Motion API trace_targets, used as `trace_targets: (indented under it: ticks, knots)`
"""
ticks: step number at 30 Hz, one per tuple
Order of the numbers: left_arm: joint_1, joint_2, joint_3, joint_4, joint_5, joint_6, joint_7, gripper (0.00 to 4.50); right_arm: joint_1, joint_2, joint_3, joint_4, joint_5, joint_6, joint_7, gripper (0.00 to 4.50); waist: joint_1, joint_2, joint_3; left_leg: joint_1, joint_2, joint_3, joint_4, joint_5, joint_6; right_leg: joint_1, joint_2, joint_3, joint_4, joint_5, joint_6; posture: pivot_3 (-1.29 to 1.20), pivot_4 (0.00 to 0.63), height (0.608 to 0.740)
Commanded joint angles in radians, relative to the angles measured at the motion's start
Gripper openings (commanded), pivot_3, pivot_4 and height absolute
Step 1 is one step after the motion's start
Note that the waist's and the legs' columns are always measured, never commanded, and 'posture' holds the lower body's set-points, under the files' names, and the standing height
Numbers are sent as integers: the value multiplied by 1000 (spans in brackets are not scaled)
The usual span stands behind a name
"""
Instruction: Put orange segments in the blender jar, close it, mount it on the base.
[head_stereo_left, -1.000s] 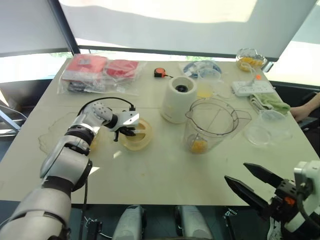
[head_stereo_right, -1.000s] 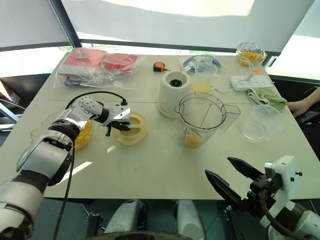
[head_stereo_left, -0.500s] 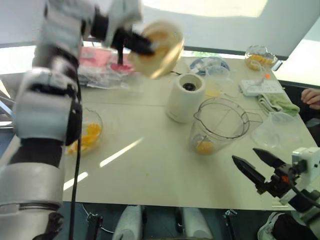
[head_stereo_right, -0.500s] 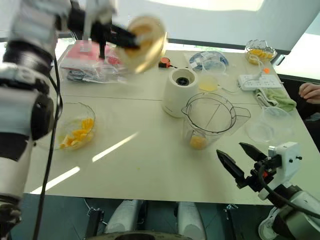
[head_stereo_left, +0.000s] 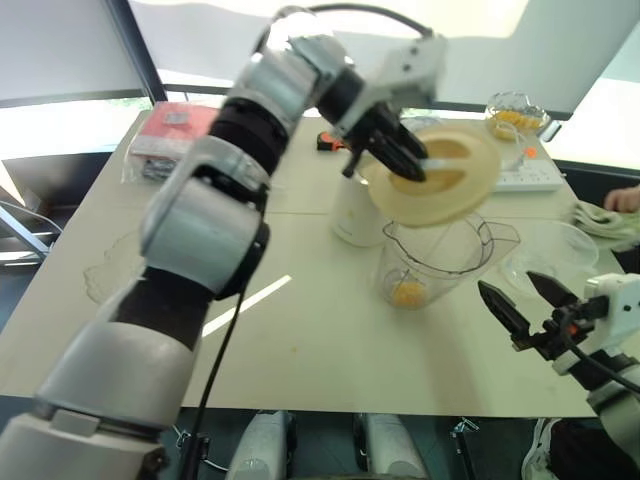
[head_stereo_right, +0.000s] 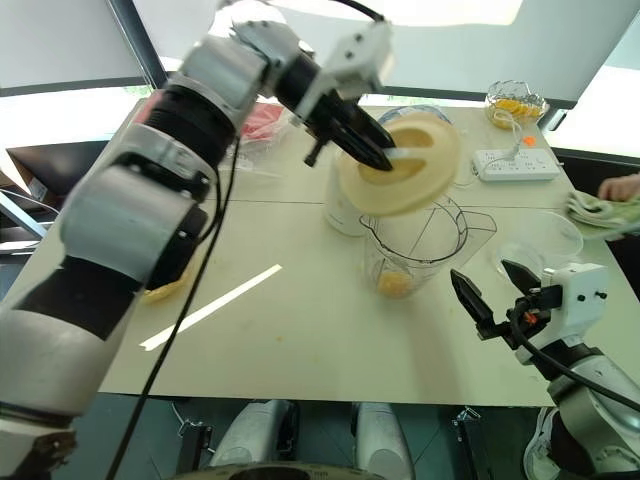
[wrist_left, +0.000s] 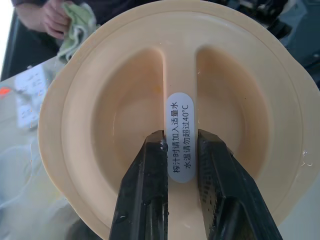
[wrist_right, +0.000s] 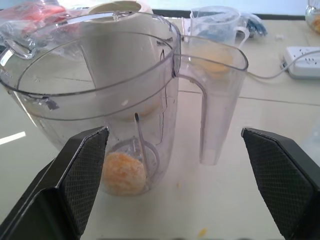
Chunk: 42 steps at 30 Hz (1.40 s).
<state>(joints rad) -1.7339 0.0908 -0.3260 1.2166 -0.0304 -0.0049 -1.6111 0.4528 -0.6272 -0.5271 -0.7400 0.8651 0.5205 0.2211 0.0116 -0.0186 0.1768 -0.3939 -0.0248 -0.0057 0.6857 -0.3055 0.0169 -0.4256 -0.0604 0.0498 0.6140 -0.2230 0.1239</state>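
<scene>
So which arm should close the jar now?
Left. Its gripper already grips the lid by its rib, hovering just above the jar. The right gripper is open beside the jar, better placed to steady it.

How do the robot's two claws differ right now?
The left claw is raised above the blender jar, pinching the pale yellow lid by its centre ridge; the right claw hangs low beside the jar, wide open and empty. Both have two black fingers.
</scene>
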Motion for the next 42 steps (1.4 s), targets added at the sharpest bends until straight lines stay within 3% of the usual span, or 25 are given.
trace_targets:
  ticks: [1, 17, 21, 27, 30, 37, 42]
  knots:
    - [-45, -36, 3, 7, -29, 16, -3, 243, -7, 17, -12, -19, -45, -4, -20, 4500, -1, 0, 0, 0, 0, 0, 0, 0, 0, 0, 0, 0, 0, 0, 0, 0, 150, 740]
    - [40, -175, -97, 89, 290, -125, 240, 243, -55, 106, 16, -39, -148, -12, -59, 4500, 2, 1, -1, 0, 0, 0, 0, 0, 0, 0, 0, 0, 0, 0, 0, 0, 150, 740]
    - [54, -178, -119, 96, 327, -114, 210, 243, -62, 123, 34, -37, -181, -15, -62, 4500, 2, 0, -2, 2, 0, 0, 2, 0, 0, 4, 0, 0, 0, -1, -2, 0, 150, 740]
    - [62, -208, -100, 107, 327, 66, 158, 243, -125, 146, 100, 6, -306, -39, -81, 4500, 0, 3, -5, 4, 1, 0, 9, 0, 1, 9, 0, 0, -1, -1, -5, 0, 150, 740]
    - [104, -196, -132, 104, 372, 52, 190, 243, -157, 165, 136, 32, -355, -53, -82, 4500, 0, 2, -6, 7, 1, -1, 11, 0, 0, 13, 0, -1, -1, -1, -5, 0, 150, 740]
    - [117, -234, -126, 127, 388, 296, 361, 243, -194, 204, 173, 62, -426, -75, -84, 4500, -2, -6, -13, 15, 1, -2, 11, -1, 1, 21, 0, -1, -2, -4, -1, 0, 150, 740]
    - [123, -249, -101, 123, 367, 391, 390, 243, -200, 215, 196, 101, -489, -89, -71, 4500, -10, -5, -18, 21, 4, -4, 10, -1, 0, 30, -2, -3, -7, -4, -1, 0, 150, 740]
